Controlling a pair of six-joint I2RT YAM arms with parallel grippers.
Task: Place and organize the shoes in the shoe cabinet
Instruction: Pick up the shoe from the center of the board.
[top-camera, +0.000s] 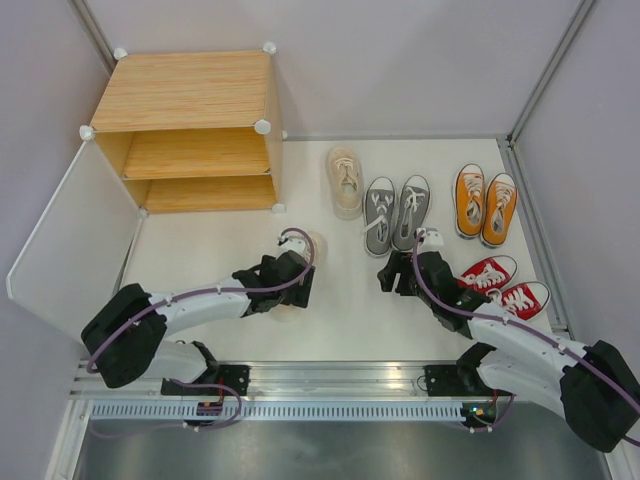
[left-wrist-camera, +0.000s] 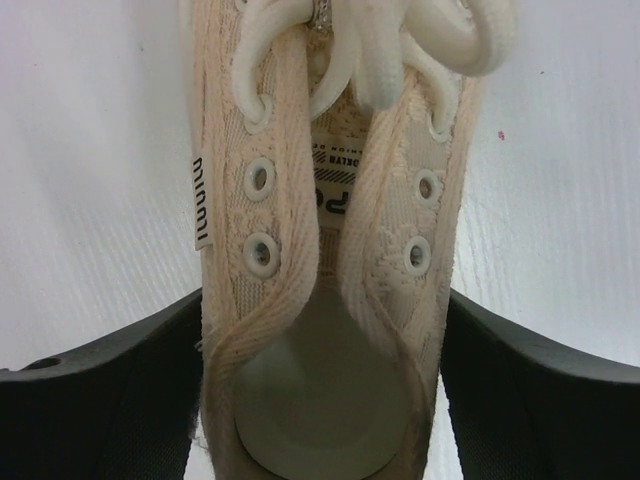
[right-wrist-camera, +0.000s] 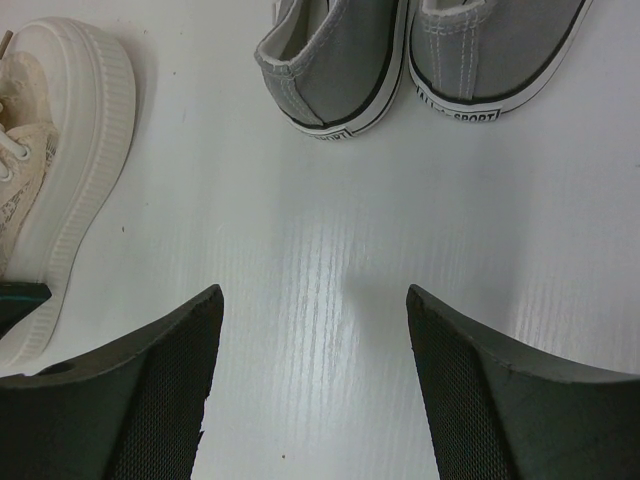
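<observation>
My left gripper (top-camera: 293, 285) is closing on one cream shoe (top-camera: 311, 245); in the left wrist view its fingers (left-wrist-camera: 150, 390) are at both sides of the heel of this shoe (left-wrist-camera: 300, 200). The other cream shoe (top-camera: 345, 181) lies near the cabinet. My right gripper (top-camera: 396, 272) is open and empty over bare table, just short of the heels of the grey pair (top-camera: 396, 212), which also show in the right wrist view (right-wrist-camera: 340, 60). The orange pair (top-camera: 485, 203) and red pair (top-camera: 505, 285) lie at the right. The light-wood shoe cabinet (top-camera: 190, 90) stands at the back left.
The cabinet's white door (top-camera: 65, 230) hangs open toward the left front, beside my left arm. The cream shoe between my left fingers also shows at the left of the right wrist view (right-wrist-camera: 75, 150). Metal frame posts and grey walls close in the table.
</observation>
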